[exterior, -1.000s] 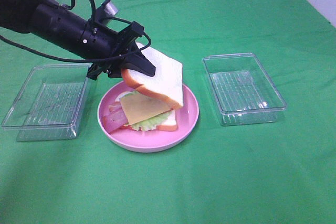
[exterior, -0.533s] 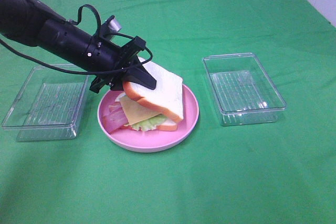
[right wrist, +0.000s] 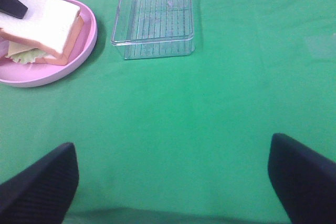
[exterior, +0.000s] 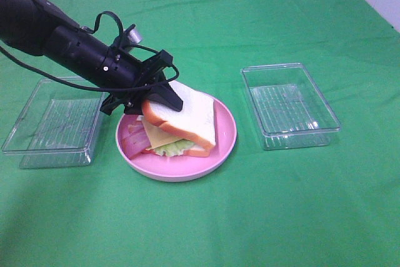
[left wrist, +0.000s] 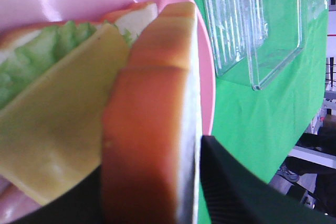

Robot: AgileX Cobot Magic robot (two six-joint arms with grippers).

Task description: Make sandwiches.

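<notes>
left claw (exterior: 164, 96) has lowered the top bread slice (exterior: 184, 115) onto the cheese (left wrist: 58, 114) stack on the pink plate (exterior: 222, 148) just below it, jaws easing apart but still straddling the slice, sandwich nearly complete

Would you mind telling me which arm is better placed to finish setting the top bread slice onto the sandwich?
The left. Its gripper is at the top bread slice, which lies tilted over the cheese on the pink plate. The right gripper stands open over bare green cloth, away from the plate.
</notes>
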